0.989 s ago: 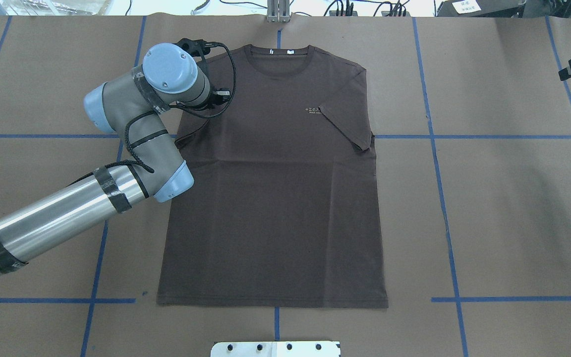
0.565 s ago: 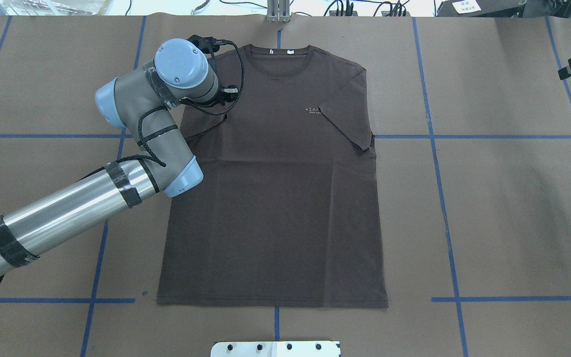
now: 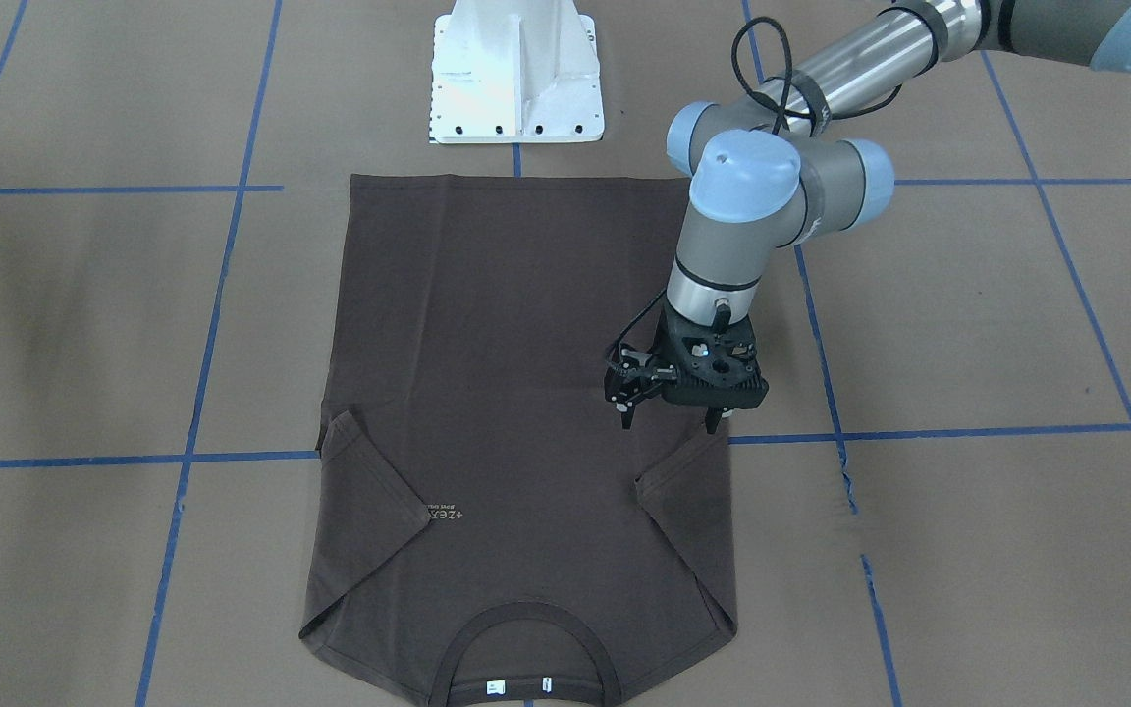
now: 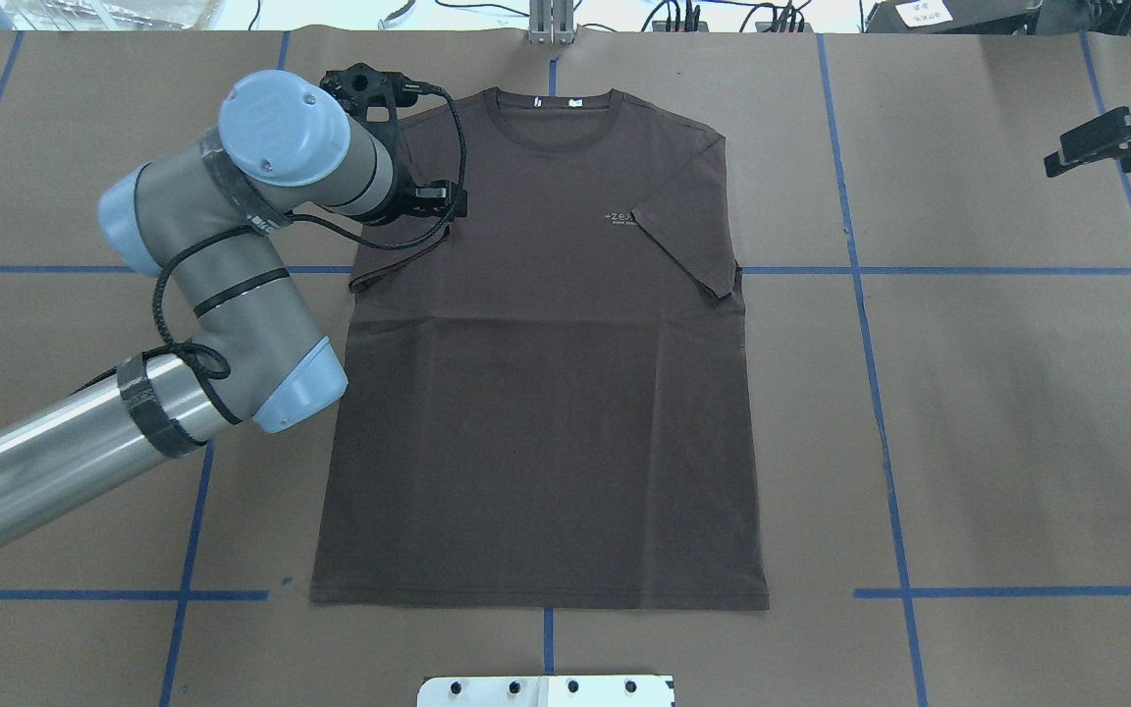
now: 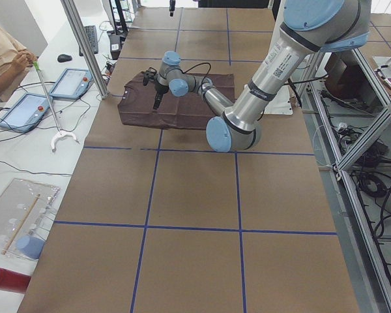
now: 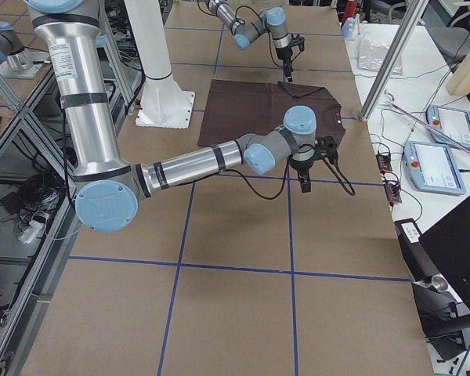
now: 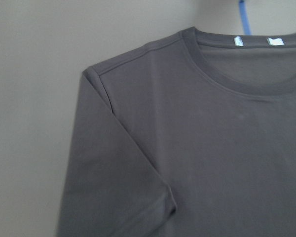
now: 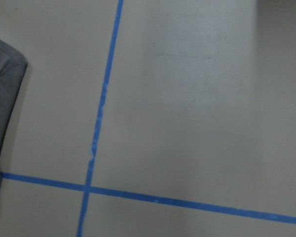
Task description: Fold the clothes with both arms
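Since the earlier overhead frames, the left arm (image 4: 232,295) has swung its wrist toward the left of the frame. It now sits over the shirt's shoulder at upper left. The right gripper (image 4: 1105,145) has come a little further in from the right edge.

We see a dark brown T-shirt (image 4: 546,393) lying flat in the middle of the brown paper-covered table (image 4: 997,412). In the overhead view its ribbed collar (image 4: 548,137) is toward the top of the frame and its hem toward the bottom. Two small white neck labels (image 4: 575,102) sit inside the collar. Both short sleeves are folded inward over the chest. The sleeve on the right of the frame partly covers the pale chest logo (image 4: 618,218).

In the front-facing view, the left gripper (image 3: 670,420) points down over the shirt, just above the folded sleeve right of centre. Its fingers (image 3: 627,412) are spread wide apart and grip nothing.

The right gripper is well apart from the shirt, at the upper right of the overhead frame. Its fingers are spread wide apart. Its wrist camera shows bare table and crossing blue tape lines (image 8: 96,148), with a sliver of shirt at the left edge.

The white pedestal base (image 3: 516,79) stands just beyond the hem.
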Action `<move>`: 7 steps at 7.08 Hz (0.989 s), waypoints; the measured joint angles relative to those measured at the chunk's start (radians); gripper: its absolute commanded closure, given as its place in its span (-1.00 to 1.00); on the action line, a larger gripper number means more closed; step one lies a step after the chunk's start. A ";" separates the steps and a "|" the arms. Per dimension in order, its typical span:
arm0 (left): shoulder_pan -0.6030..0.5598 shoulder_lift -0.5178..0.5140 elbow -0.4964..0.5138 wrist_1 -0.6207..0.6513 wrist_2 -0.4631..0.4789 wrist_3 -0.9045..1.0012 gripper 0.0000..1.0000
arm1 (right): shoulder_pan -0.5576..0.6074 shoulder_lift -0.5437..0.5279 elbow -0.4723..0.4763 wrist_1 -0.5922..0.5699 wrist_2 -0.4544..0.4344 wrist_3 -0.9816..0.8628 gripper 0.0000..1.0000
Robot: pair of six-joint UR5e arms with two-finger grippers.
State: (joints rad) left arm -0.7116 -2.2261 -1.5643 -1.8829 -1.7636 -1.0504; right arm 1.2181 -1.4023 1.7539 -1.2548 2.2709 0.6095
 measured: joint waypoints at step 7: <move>0.292 0.362 -0.454 0.009 0.060 -0.323 -0.67 | -0.871 -0.254 0.555 -0.002 -0.680 0.967 -0.99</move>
State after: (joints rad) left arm -0.4198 -1.8637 -2.0188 -1.8738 -1.7033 -1.3735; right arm 0.3470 -1.6566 2.3090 -1.2563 1.5909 1.5766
